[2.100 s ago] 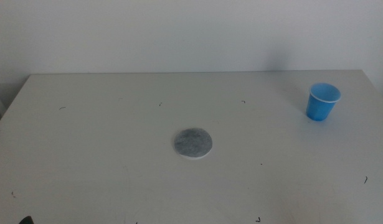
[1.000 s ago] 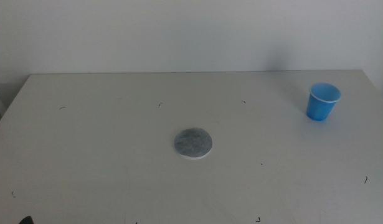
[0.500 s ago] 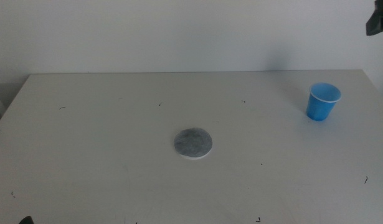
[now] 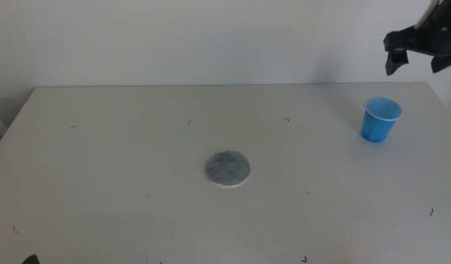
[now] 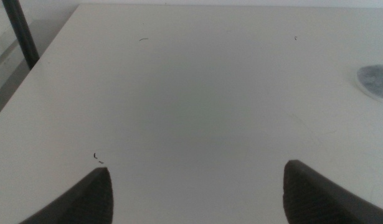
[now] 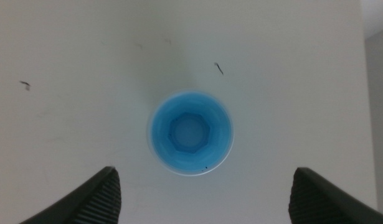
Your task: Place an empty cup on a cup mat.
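Right wrist view: my right tool [image 6: 200, 196] above cup [image 6: 190, 132], jaws wide apart. Cup light, thin plastic, easily squashed; pinch gently across wall below rim. Left tool [image 5: 197, 193] waits, also apart.

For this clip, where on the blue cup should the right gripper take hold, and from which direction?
The blue cup stands upright, mouth up, empty, on the table. Best bet: come straight down and close across the rim or upper wall, its widest part. The right gripper hangs open right above it, jaws wider than the rim. The left gripper waits open, far from the cup mat.
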